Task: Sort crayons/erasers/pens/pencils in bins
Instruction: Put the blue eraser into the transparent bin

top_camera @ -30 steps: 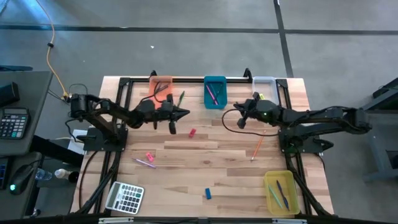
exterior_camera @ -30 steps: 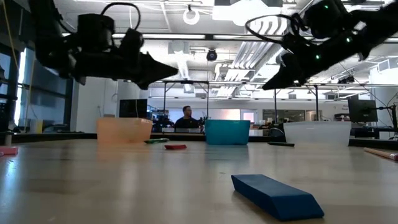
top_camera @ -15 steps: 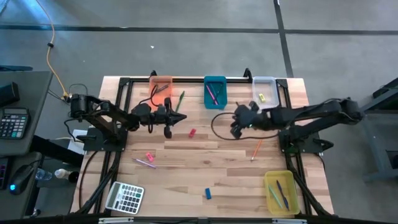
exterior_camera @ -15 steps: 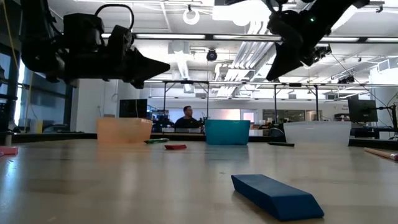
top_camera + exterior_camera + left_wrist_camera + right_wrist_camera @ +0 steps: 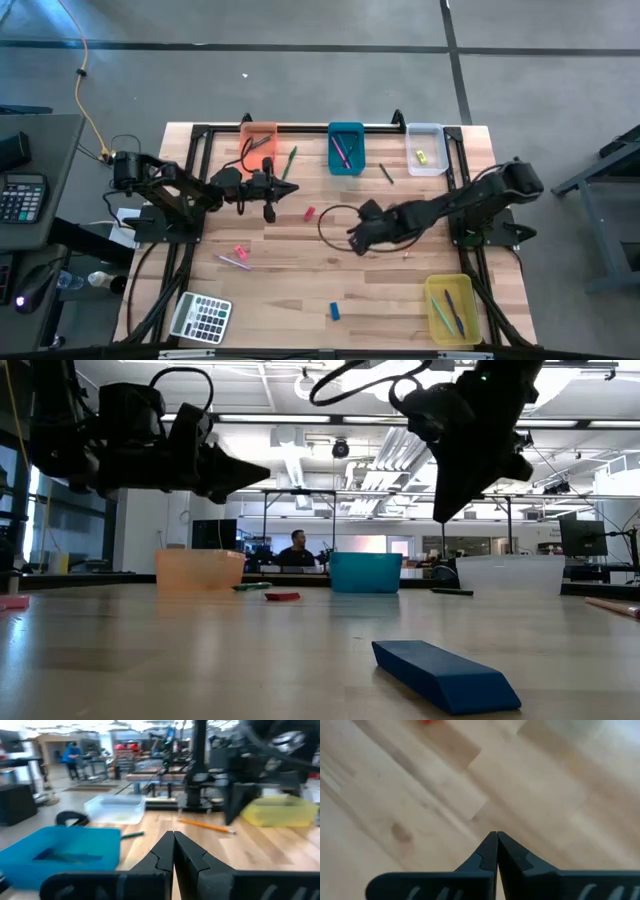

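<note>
My left gripper [image 5: 288, 185] is shut and empty. It hangs above the table near the orange bin [image 5: 258, 140] and points toward the table's right edge; it also shows in its wrist view [image 5: 174, 842]. My right gripper [image 5: 352, 238] is shut and empty. It points down over bare wood at the table's middle [image 5: 497, 840], right of the red eraser [image 5: 309, 213]. The blue eraser [image 5: 335, 311] lies flat near the front edge. A pink eraser [image 5: 240, 251] and a pink pencil [image 5: 232, 262] lie at the left. The yellow eraser [image 5: 421, 156] lies in the clear bin [image 5: 424, 148].
The teal bin [image 5: 346, 148] holds sticks, and the yellow bin [image 5: 451, 308] at the front right holds pens. Green pencils [image 5: 290, 160] [image 5: 385, 174] lie by the teal bin. An orange pencil [image 5: 205, 825] lies under the right arm. A calculator [image 5: 201, 317] sits at the front left.
My right gripper has swung from beside the clear bin toward the table's middle and its near edge, tipping from level to pointing down, still shut. My left gripper has drawn back a little toward the table's left edge, still shut.
</note>
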